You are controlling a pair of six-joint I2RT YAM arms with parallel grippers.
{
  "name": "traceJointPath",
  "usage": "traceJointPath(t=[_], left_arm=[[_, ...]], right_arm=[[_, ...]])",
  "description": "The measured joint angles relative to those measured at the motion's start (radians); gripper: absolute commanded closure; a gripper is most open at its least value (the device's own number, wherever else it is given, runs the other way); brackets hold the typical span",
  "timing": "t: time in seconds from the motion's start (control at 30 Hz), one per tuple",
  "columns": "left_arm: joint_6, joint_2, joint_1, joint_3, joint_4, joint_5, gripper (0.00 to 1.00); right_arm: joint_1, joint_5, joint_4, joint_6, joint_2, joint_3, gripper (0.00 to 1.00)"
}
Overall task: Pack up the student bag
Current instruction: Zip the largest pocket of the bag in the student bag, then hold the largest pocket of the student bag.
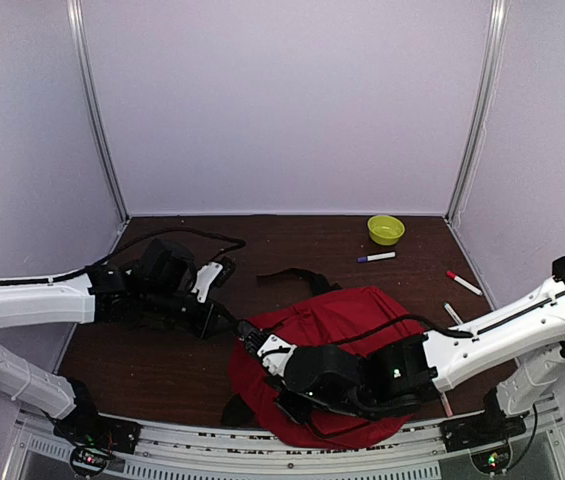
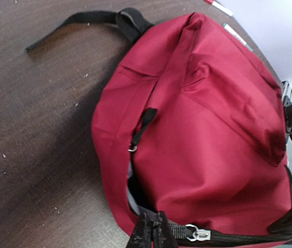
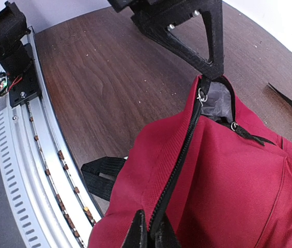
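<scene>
Nearest the bases, the right gripper (image 3: 148, 233) has its jaws together, clamped on the zipper band (image 3: 179, 155) of the student bag (image 1: 347, 320); the bag's red body spreads ahead of those jaws and off to one side, lying on the table (image 1: 152, 365). Further along the same zipper line, straight ahead of the right jaws, the left gripper (image 3: 209, 70) is likewise pinched shut on the bag's rim, touching it right by a metal zipper pull (image 3: 202, 95); just beside the left jaws a slit of grey lining (image 3: 219, 101) shows, so the mouth is only partly open. The step in hand appears to be opening the main compartment, with nothing visibly packed; the next move probably calls for drawing the two grips apart, gently, so the mouth widens without fabric slipping from either pinch. Well beyond both jaws, toward the far side, lie a blue-tipped marker (image 1: 376, 257), a red-tipped marker (image 1: 464, 283) and a green bowl (image 1: 386, 229); the markers may be what gets packed, though that is a guess.
</scene>
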Motion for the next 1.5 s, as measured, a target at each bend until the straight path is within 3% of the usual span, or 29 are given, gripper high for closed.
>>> traceJointPath(t=[0.43,0.6,0.7,0.83,0.97,1.2,1.37,1.43,1.5], left_arm=[[0.074,0.073,0.089,0.006,0.018,0.139,1.0],[0.079,0.087,0.1,0.006,0.039,0.154,1.0],[0.079,0.073,0.11,0.006,0.04,0.116,1.0],[0.071,0.015,0.089,0.006,0.045,0.09,1.0],[0.057,-0.019,0.046,0.006,0.048,0.076,1.0],[0.031,-0.022,-0.006,0.006,0.053,0.057,1.0],[0.02,-0.035,-0.009,0.006,0.053,0.054,1.0],[0.015,-0.05,-0.009,0.004,0.055,0.054,1.0],[0.013,-0.061,-0.009,0.0,0.057,0.054,1.0]], right_arm=[[0.018,-0.012,-0.016,-0.057,-0.206,-0.175,0.98],[0.05,-0.055,-0.036,-0.087,-0.286,-0.227,0.5],[0.076,-0.063,-0.043,-0.084,-0.288,-0.222,0.28],[0.077,-0.034,-0.052,-0.079,-0.252,-0.179,0.11],[0.074,0.01,-0.035,-0.071,-0.174,-0.074,0.02],[0.046,0.135,-0.046,-0.003,0.019,0.17,0.13],[0.009,0.172,-0.06,0.037,0.127,0.209,0.23],[-0.008,0.173,-0.064,0.053,0.17,0.21,0.28],[-0.02,0.173,-0.069,0.063,0.203,0.21,0.41]])
